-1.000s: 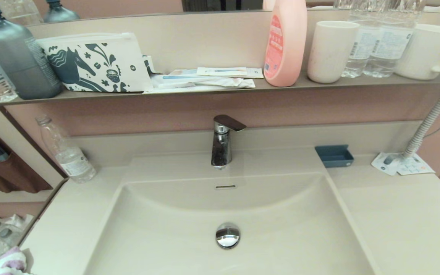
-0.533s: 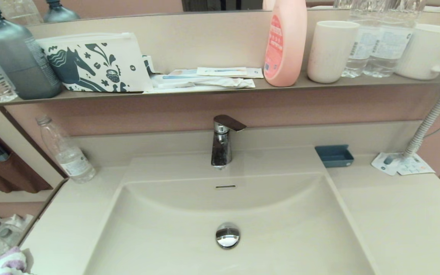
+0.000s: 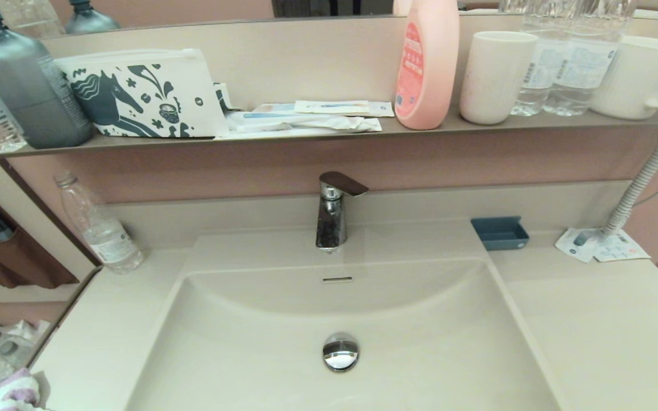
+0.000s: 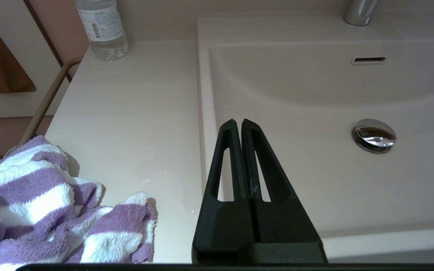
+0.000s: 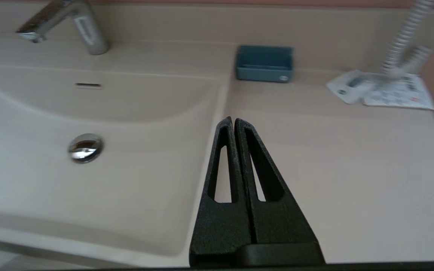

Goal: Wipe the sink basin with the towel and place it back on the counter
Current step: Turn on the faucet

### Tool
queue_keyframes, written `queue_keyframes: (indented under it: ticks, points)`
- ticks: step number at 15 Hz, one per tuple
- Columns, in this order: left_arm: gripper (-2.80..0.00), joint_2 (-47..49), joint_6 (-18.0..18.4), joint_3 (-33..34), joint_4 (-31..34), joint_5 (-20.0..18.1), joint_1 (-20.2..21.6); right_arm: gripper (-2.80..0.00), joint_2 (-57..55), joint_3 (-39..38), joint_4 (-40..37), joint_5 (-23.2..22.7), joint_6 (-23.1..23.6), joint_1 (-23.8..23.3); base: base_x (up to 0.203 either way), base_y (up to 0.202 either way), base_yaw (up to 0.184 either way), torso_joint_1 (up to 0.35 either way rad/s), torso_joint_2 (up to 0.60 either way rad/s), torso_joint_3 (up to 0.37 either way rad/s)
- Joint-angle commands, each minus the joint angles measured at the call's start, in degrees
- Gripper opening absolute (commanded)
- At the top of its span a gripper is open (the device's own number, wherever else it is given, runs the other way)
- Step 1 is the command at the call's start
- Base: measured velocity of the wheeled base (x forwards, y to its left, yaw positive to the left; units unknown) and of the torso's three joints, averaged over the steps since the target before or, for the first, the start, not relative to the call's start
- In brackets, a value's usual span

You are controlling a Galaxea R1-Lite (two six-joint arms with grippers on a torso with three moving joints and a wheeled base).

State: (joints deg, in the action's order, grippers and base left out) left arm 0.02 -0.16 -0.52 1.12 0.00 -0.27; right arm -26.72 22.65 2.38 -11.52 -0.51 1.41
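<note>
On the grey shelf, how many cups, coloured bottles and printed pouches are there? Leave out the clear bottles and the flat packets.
Cups: 2, the white tumbler and the white mug
Coloured bottles: 2, the grey bottle and the pink bottle
Printed pouches: 1, the horse-print pouch
Total: 5

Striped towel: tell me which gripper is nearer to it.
Left. The left gripper, fingers shut, hangs over the basin's left rim with the towel crumpled on the counter just beside it. The right gripper sits across the sink basin, over its right rim.
</note>
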Motion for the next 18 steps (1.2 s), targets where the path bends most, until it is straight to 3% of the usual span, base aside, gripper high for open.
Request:
queue_keyframes:
  ticks: [1, 3, 5, 10, 15, 18]
  points:
    - [-2.80, -0.02, -0.02, 0.00, 0.02, 0.00, 0.00, -2.80, -16.34, 4.30, 2.34, -3.06, -0.07, 0.74, 0.000, 0.000, 0.000, 0.000, 0.00, 0.000]
    - [-2.80, -0.02, -0.02, 0.00, 0.02, 0.00, 0.00, -2.80, -25.39, 7.37, 5.82, -5.25, -0.06, 3.83, 0.000, 0.000, 0.000, 0.000, 0.00, 0.000]
    - [-2.80, -0.02, -0.02, 0.00, 0.09, -0.02, 0.00, -2.80, -33.34, 9.79, 9.27, -3.99, -0.31, 10.42, 0.000, 0.000, 0.000, 0.000, 0.00, 0.000]
    - [-2.80, -0.02, -0.02, 0.00, 0.02, -0.01, 0.00, -2.80, -54.16, 15.02, 24.01, 11.60, -5.30, 31.70, 0.000, 0.000, 0.000, 0.000, 0.00, 0.000]
    - [-2.80, -0.02, -0.02, 0.00, 0.02, 0.00, 0.00, -2.80, -68.62, 25.02, 31.41, 22.27, -6.19, 41.87, 0.000, 0.000, 0.000, 0.000, 0.00, 0.000]
    - [-2.80, -0.02, -0.02, 0.00, 0.02, 0.00, 0.00, -2.80, -75.79, 32.01, 33.02, 27.26, -5.69, 45.16, 0.000, 0.000, 0.000, 0.000, 0.00, 0.000]
